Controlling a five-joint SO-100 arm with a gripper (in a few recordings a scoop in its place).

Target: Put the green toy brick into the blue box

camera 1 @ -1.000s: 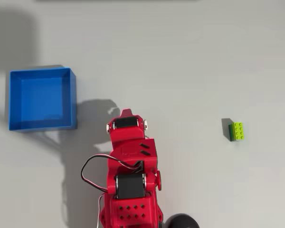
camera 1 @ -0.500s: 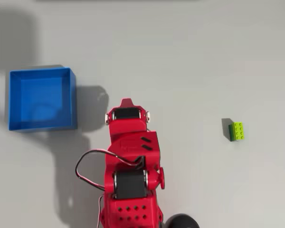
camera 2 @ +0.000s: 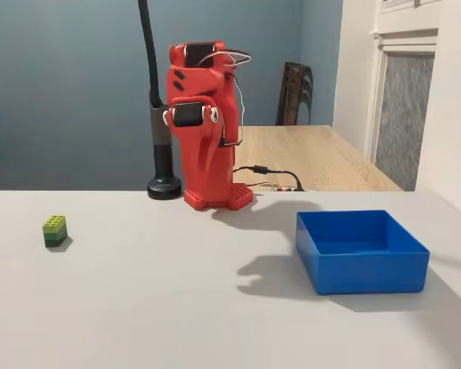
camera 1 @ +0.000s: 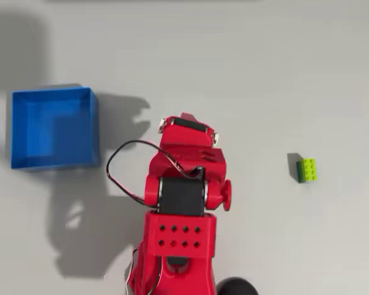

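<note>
**On the table: brick lying apart from arm and box**

On the grey table [camera 2: 215, 307], the brick [camera 1: 306, 169] was seen as a tiny lime-green studded block with a darker green side, lying alone, well apart from the box [camera 1: 54, 128]. The red arm [camera 1: 181, 196] was folded upright over its base; whether its gripper was spread or closed could not be told. In the overhead view the brick's long axis ran up and down the picture, studs upward.

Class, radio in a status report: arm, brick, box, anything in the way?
Red arm folded upright, fingers not discernible. Green toy brick alone on the table, untouched. Blue box empty. Nothing between brick and box but the arm's base.
</note>
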